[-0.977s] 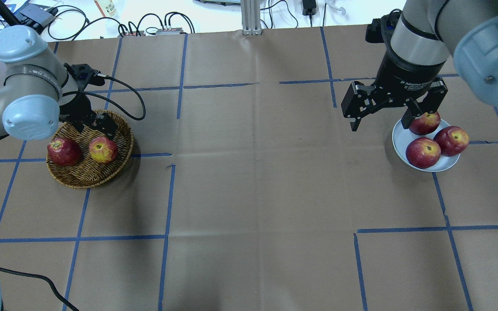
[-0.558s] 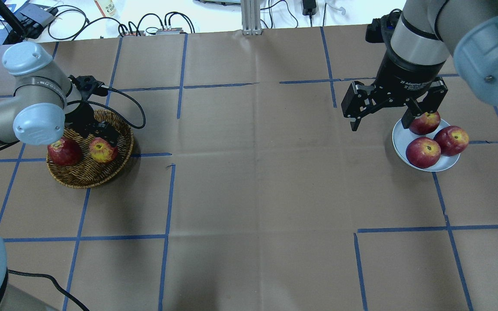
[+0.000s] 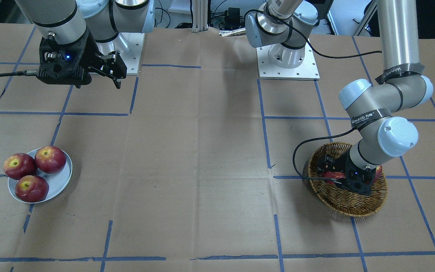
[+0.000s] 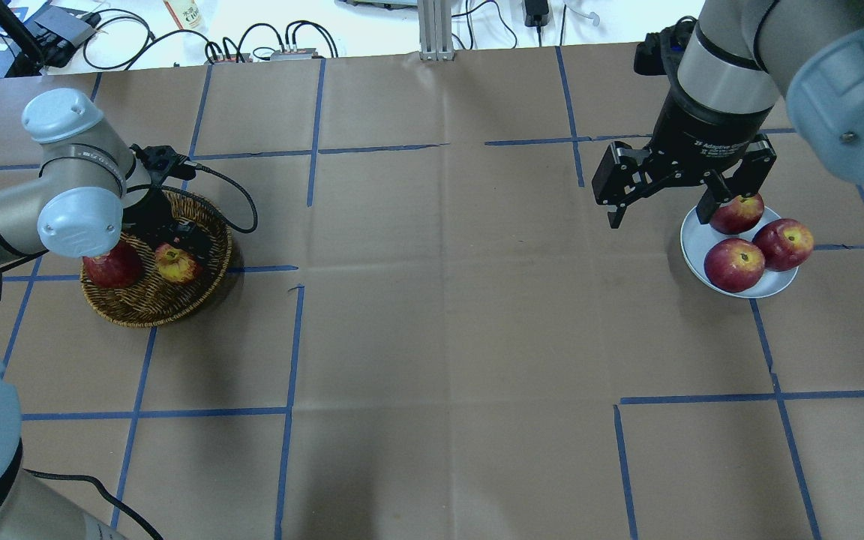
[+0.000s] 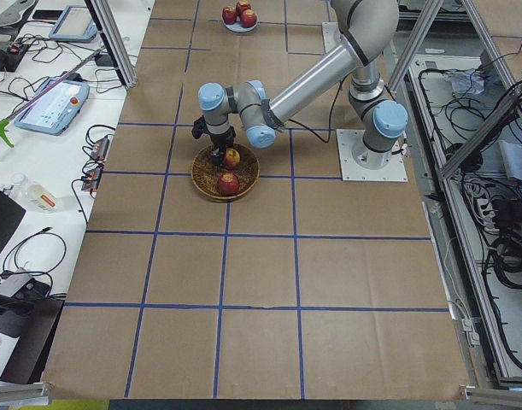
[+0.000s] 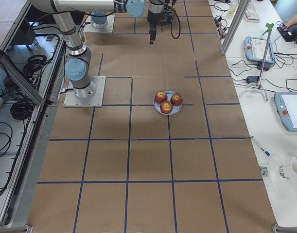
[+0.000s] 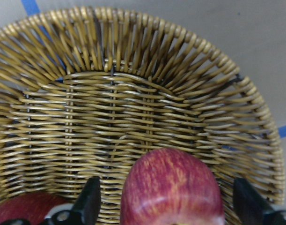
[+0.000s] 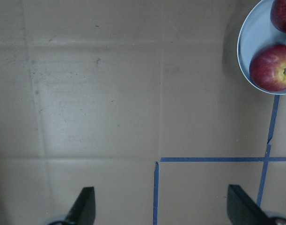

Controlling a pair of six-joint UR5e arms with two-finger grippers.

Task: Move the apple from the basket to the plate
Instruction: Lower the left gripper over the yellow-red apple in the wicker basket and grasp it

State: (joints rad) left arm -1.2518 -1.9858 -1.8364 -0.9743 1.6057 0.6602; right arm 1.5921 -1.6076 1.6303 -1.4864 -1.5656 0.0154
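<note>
**Left gripper straddles the apple in the basket**

Your table (image 4: 439,300) is papered brown and gridded with blue tape (image 4: 293,345). The basket (image 4: 132,306) sits at the robot's left end of it. Behind the basket, past the table's edge, you see a tangle of black cables (image 4: 267,37).

The plate (image 4: 694,238) lies well apart from the basket, at the opposite end, and bears three dark red apples (image 4: 734,264).

The right gripper (image 8: 164,207) hangs over bare paper on the basket side of the plate. Its fingers are wide apart and hold nothing.

The left gripper (image 7: 167,205) is down inside the basket with its fingers spread. One stands on each side of the apple (image 4: 175,265), with a gap showing on both sides. A darker apple (image 4: 111,271) lies just beside it in the basket.
</note>
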